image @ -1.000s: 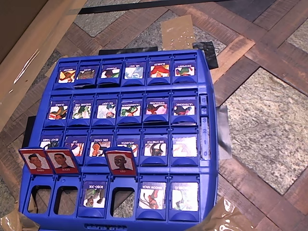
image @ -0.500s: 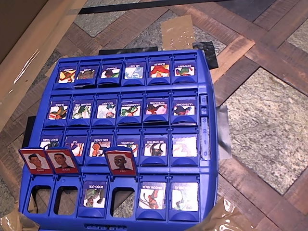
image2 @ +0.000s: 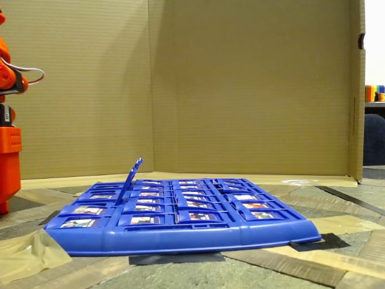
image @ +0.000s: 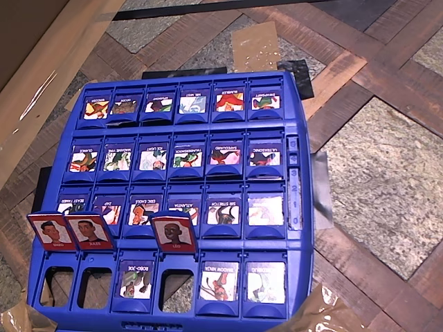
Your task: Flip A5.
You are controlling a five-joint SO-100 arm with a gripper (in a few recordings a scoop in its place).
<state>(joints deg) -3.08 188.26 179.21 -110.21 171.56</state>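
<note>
The blue game board (image: 299,104) lies flat on the floor. A5 (image: 219,280) lies face down in the near row, fifth from the left in the overhead view, showing a blue-framed pale cartoon. In the fixed view A5 (image2: 89,210) is second from the front in the left column. Three red-framed portrait tiles stand upright in that near row: two black-haired men (image: 50,231) (image: 88,232) and a dark-skinned face (image: 173,232). The orange arm (image2: 8,162) stands at the left edge of the fixed view, well away from the board.
Cardboard walls (image2: 240,84) close off the back and side. Strips of tape (image: 322,315) hold the board's corners to the patterned floor (image: 387,173). Empty slots (image: 57,285) gape under the raised tiles. Open floor lies right of the board.
</note>
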